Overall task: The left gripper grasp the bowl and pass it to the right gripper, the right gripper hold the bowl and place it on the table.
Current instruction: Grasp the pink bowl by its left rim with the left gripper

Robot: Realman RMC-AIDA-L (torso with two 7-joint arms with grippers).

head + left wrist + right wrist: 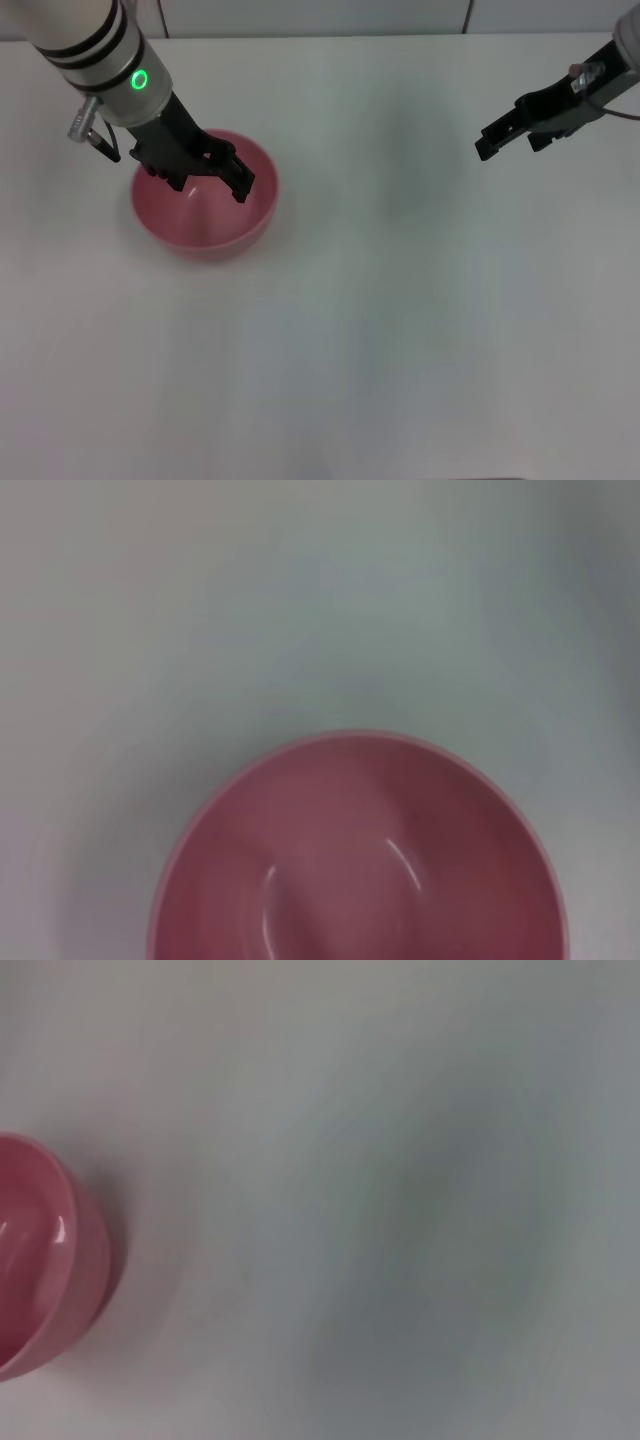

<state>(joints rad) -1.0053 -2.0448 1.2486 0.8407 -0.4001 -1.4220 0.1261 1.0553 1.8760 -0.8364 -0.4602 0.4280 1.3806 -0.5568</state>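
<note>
the round, deep pink plastic bowl (205, 212) sits on the big plain white table (400, 330), over on the robot's left side. the chunky black left hand (195, 170) on its thick white arm with the green light is right above the bowl, reaching down over its open top. its two black fingers (238, 180) are spread apart, and nothing is between them. one finger points down over the right part of the bowl's opening, and the other is over the left part. i can't tell if either finger is touching the bowl. from the left wrist, the bowl (360, 860) shows its smooth shiny inside, right below the camera.

the slim black right hand (512, 130) with thin cables hangs over the far right part of the table, well apart from the bowl. its fingers are wide apart and hold nothing. from the right wrist, the bowl (50, 1260) shows only at the edge.
</note>
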